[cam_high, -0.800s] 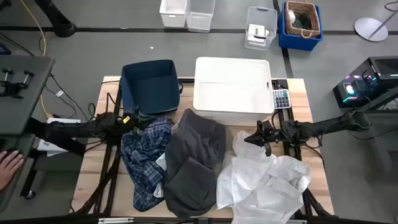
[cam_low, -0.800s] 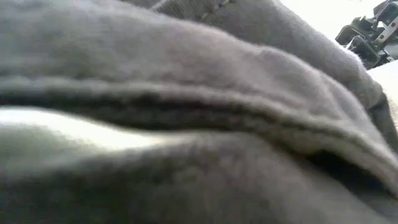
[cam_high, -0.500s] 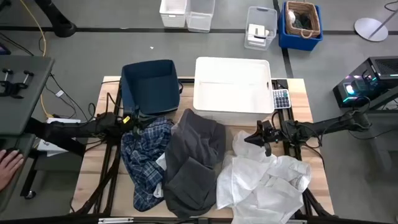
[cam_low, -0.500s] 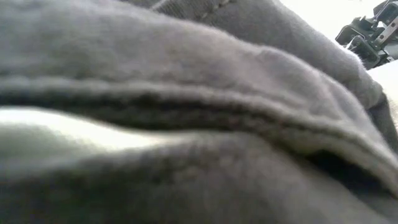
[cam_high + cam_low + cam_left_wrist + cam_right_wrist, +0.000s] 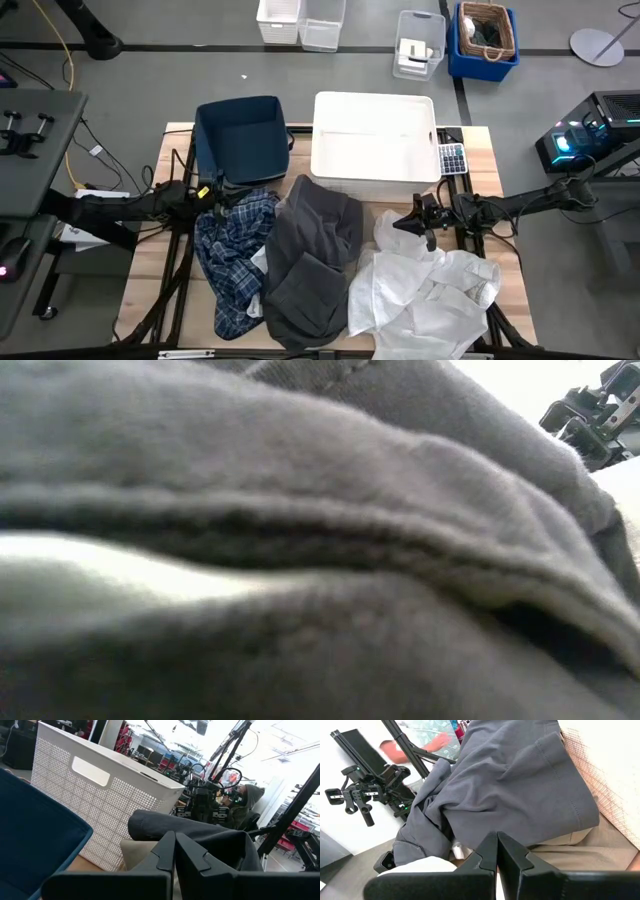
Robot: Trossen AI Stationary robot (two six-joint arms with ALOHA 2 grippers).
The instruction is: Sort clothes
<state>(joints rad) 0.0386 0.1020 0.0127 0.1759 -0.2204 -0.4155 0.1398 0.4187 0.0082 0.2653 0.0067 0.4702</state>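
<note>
Three garments lie in a row on the front part of the wooden table [image 5: 480, 150]. The blue-white plaid shirt [image 5: 232, 255] is on the left. The dark grey garment [image 5: 312, 255] is in the middle and lies partly over the shirt. The white garments [image 5: 425, 295] are crumpled on the right. A bit of tan fabric [image 5: 600, 842] shows under the grey garment, next to the white slatted basket [image 5: 373, 140].

Behind the clothes stand two containers, side by side: the navy fabric bin [image 5: 240, 138] on the left and the white basket on the right. A calculator [image 5: 452, 157] lies just beside the basket.

The left gripper [image 5: 212, 193] is raised over the upper edge of the plaid shirt, just in front of the navy bin. In its wrist view its two fingers [image 5: 165, 852] are pressed together with nothing between them. The right gripper [image 5: 418, 218] is at the upper edge of the white garments, near the front of the basket. Its fingers [image 5: 487, 852] are also pressed together and hold nothing.

In the low view the grey garment fills almost the whole picture.
</note>
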